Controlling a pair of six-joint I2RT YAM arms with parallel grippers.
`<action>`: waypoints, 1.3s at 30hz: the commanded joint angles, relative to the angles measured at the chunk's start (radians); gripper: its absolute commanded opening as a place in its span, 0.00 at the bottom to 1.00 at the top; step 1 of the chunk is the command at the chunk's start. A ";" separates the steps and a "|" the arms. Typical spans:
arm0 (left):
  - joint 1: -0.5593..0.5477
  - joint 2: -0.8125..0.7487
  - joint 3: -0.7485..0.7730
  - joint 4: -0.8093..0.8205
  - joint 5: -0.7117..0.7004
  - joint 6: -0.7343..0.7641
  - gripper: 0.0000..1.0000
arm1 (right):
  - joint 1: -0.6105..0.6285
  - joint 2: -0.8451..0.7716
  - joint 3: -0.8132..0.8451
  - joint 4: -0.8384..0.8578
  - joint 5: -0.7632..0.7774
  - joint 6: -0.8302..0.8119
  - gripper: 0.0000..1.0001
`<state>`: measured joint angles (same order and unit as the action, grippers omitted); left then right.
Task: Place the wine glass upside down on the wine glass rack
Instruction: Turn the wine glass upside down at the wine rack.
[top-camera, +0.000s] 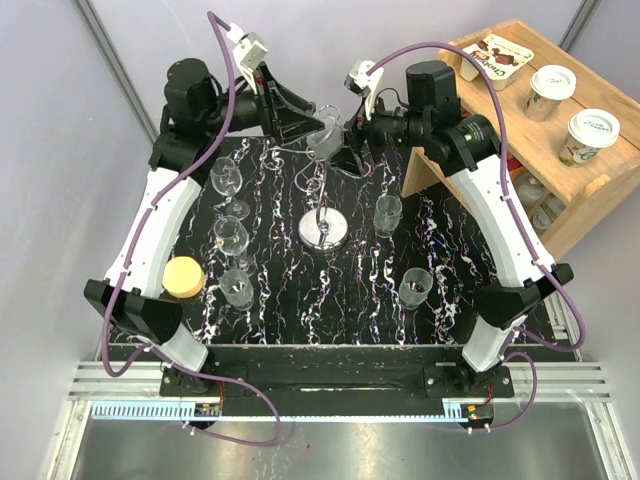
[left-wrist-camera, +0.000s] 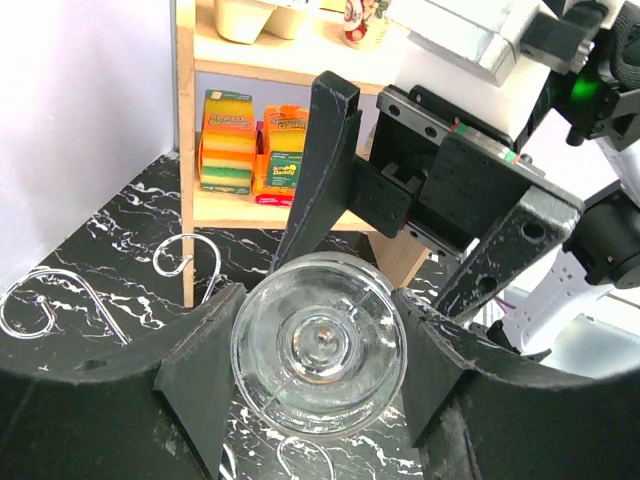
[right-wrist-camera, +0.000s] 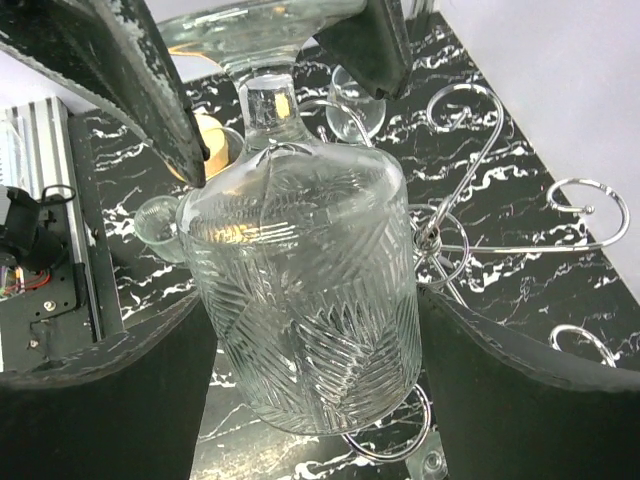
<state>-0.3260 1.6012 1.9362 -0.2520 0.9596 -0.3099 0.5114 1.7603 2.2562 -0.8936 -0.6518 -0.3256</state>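
Black marbled tabletop (top-camera: 330, 300) spreads before us, with spare glasses (top-camera: 237, 285) standing near its front. At its middle the rack (top-camera: 324, 230) stands on a mirror disc. Above its curled arms the wine glass (right-wrist-camera: 300, 300) hangs in the air. Our left tool (left-wrist-camera: 320, 350) clamps the foot, and our right tool (right-wrist-camera: 315, 380) is open around the bowl.

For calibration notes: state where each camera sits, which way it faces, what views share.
Top external: above and behind the bases, looking down on the table, both arms, the wine glass rack.
Left wrist: on the left arm, facing the wooden shelf; left fingers at the wine glass foot.
Right wrist: on the right arm, facing left across the table; right fingers flank the bowl.
Shared: both wrist views show the glass and the opposite fingers.
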 joint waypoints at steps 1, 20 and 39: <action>0.007 -0.084 -0.011 0.151 0.068 -0.070 0.00 | 0.004 -0.056 -0.003 0.097 -0.048 0.049 0.83; 0.012 -0.086 -0.075 0.264 0.100 -0.169 0.00 | 0.004 -0.051 -0.004 0.116 -0.094 0.063 0.30; 0.054 -0.040 -0.010 0.186 0.110 -0.113 0.95 | 0.004 -0.084 -0.050 0.101 0.030 0.056 0.01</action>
<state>-0.2779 1.5600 1.8587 -0.0708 1.0431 -0.4450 0.5182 1.7260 2.2116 -0.8375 -0.6613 -0.2752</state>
